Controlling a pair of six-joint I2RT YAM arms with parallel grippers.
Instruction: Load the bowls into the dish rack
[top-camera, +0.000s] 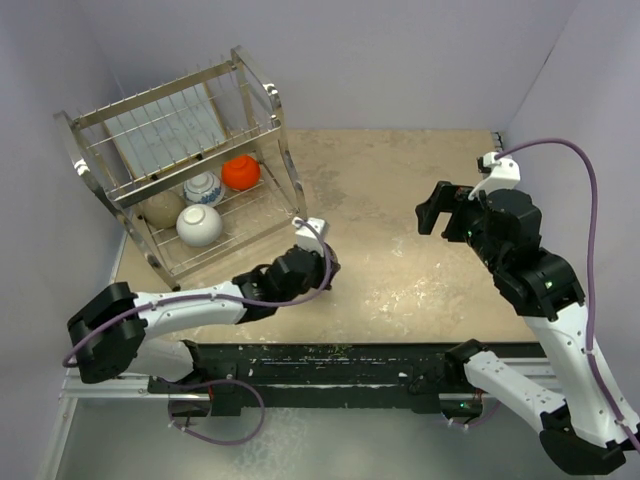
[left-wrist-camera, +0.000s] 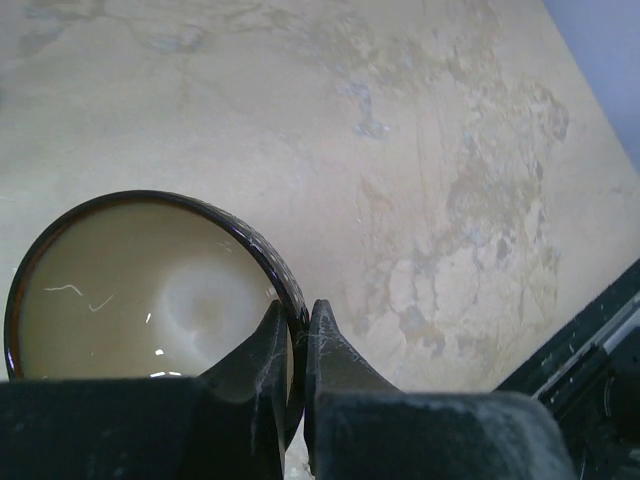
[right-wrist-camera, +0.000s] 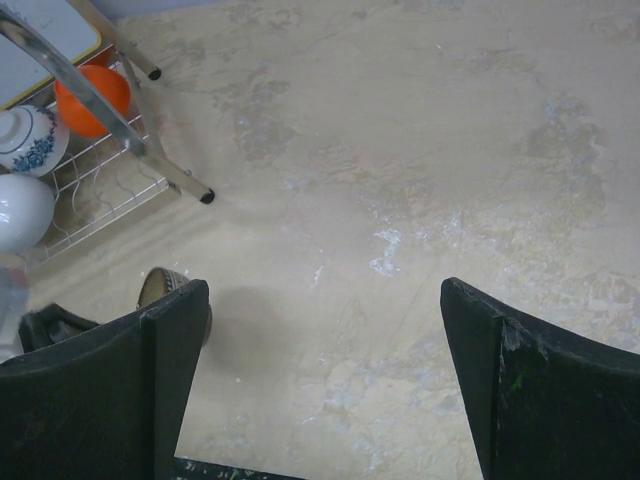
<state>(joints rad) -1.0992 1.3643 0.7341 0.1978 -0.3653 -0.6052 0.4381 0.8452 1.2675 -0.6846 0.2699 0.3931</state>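
Top and wrist views of two arms over a pale, mottled table (top-camera: 400, 190). The rack (top-camera: 262, 95) stands at the far left of the table, with a pale tray (top-camera: 165, 130) in its upper tier. Four bowls lie in the lower tier. The orange bowl (top-camera: 240, 172) is at the right end and the patterned bowl (top-camera: 203, 187) is just beside it. The beige bowl (top-camera: 164, 208) is further left. The white bowl (top-camera: 200, 225) is nearest the arms, close against the beige one. The brown bowl (left-wrist-camera: 140, 290) is outside the rack, near its near right foot. It is tipped on its side, mouth towards the left gripper, and its shiny pale inside shows in the left wrist view. The left gripper (left-wrist-camera: 297, 318) is clenched on this bowl's rim, with one finger inside the bowl, the other outside, and the dark rim passing between them. Whether the bowl rests on the table or is held just above it cannot be told. The left arm reaches low across the table from its base towards the rack. The right gripper (right-wrist-camera: 320, 300) is released, its fingers spread wide. It hangs above the right side of the table, well apart from the rack and the brown bowl. The brown bowl's edge shows just behind one finger in the right wrist view.
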